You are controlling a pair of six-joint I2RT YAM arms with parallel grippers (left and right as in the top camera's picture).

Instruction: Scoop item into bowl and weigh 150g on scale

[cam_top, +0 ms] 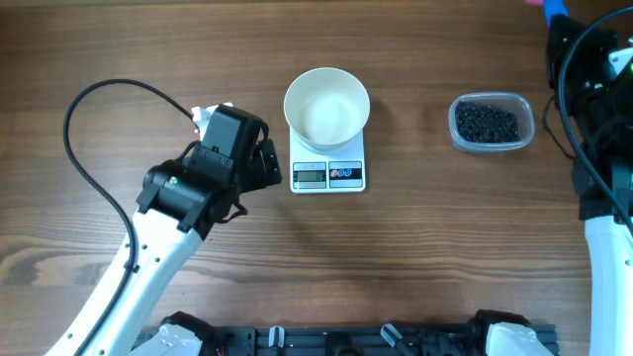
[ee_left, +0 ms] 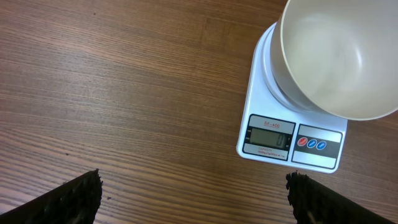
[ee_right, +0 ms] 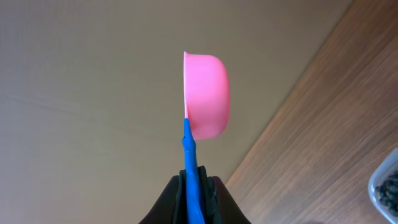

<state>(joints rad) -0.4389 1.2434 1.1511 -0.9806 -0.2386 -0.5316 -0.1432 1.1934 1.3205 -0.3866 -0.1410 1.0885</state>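
From overhead, the white bowl (cam_top: 326, 107) sits on the back part of the scale (cam_top: 328, 175) in the middle of the wooden surface (cam_top: 425, 247), and the scale's display and buttons face the near edge. Well to the right, apart from the scale, a clear tub (cam_top: 492, 123) holds the black pellets (cam_top: 486, 123) in a dark pile. The left arm (cam_top: 148, 257) reaches in from the lower left, and the left hand (cam_top: 267, 163) hovers just beside the scale's left edge with its fingers spread apart, gripping nothing. The right arm (cam_top: 596, 119) stands along the right edge, with a bit of blue and pink showing at the top corner. In the left wrist view, the two dark fingertips (ee_left: 68, 199) stand wide apart at the bottom corners over bare wood. The scale lies ahead to the right, its display shows a zero, and its red and blue buttons sit beside the display. The bowl on top of it looks empty. In the right wrist view, the right hand (ee_right: 194, 186) is clamped tight on the blue handle of a pink scoop (ee_right: 206, 93). The scoop is turned on its side with its open face to the left, so its inside cannot be seen. It is held beyond the surface's edge, and a corner of the tub of pellets peeks in at the lower right.
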